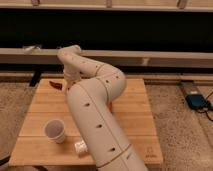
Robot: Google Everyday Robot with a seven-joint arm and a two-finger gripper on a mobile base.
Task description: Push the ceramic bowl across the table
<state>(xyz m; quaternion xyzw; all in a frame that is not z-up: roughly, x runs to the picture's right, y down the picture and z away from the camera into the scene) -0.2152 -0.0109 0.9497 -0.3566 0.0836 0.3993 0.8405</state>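
Right now my arm bends over the desk (140, 107) from bottom centre. My end effector (71, 80) is low at the desk's upper left; can't tell if it's open or closed. Ceramic bowl (56, 85) is mostly hidden by my arm, w/ only a reddish edge showing just left of the end effector. Paper cup (55, 131) stands lower left.

One table (140, 125), one bowl (56, 85), one cup (55, 131), one claw (69, 80) beside the bowl.
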